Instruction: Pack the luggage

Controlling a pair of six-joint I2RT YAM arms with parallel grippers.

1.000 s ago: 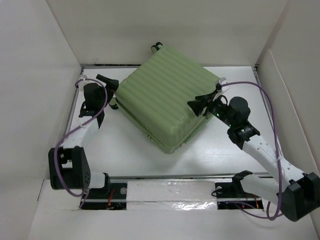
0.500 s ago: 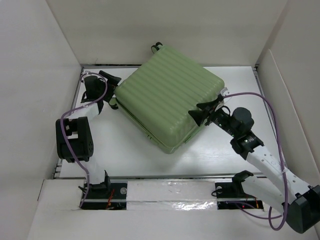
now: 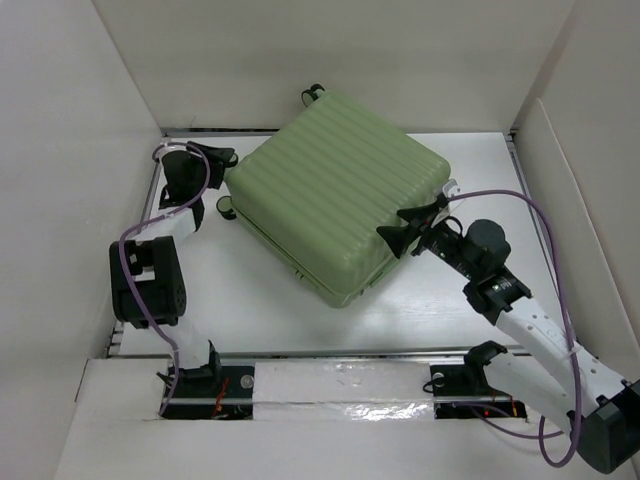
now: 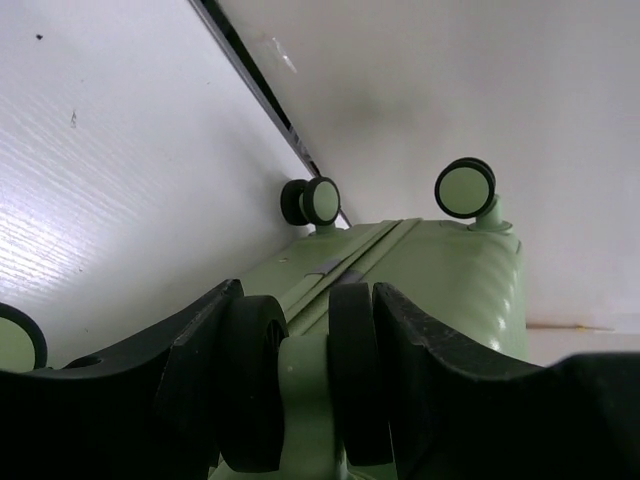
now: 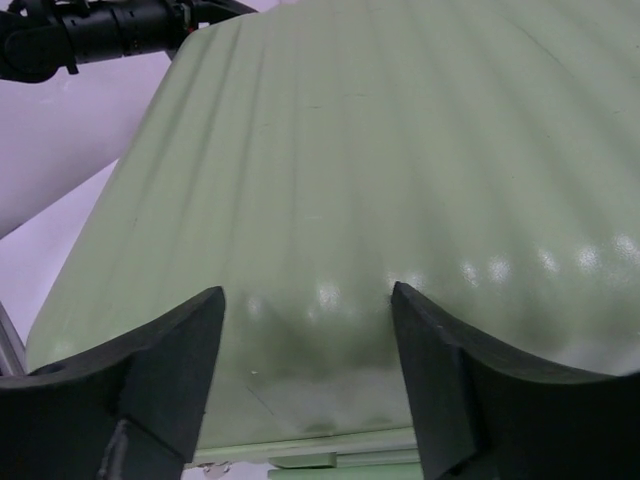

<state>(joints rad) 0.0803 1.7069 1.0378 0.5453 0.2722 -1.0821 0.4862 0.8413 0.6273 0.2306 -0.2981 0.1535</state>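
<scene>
Luggage [image 3: 335, 205] taken first from the top camera: found closed, ribbed pale green shell up, lying flat and turned cornerwise on the white worktop [image 3: 250, 300], toward the far side. Saw two wheels poking out along its upper left face, a far wheel [image 3: 313, 93] and a near wheel [image 3: 225, 208]. Noted the left tool [image 3: 218, 156] tucked in against that same face, and the right tool [image 3: 403, 225] spread wide at the near right edge of the shell, holding nothing.

Turned next to the left wrist camera. Found the left tool [image 4: 305, 300] closed on a twin black wheel [image 4: 300, 390] of the luggage [image 4: 430, 270], one of its fingers [image 4: 190, 350] against each tyre, the green stem between the tyres. Counted two more beyond it, with green hubs facing the lens: a left-hand wheel [image 4: 322, 200] and a right-hand wheel [image 4: 465, 188]. Caught the rim of a fourth wheel [image 4: 12, 340] at the lower left. Saw the seam between the shell halves shut, with white worktop [image 4: 100, 180] to its left.

Ended with the right wrist camera. Saw the right tool [image 5: 305, 295] gaping, both black fingers [image 5: 150, 380] low in frame, nothing between them but the ribbed top of the luggage [image 5: 400, 130] filling the view. Could not tell contact with the shell from a hover just above it.
</scene>
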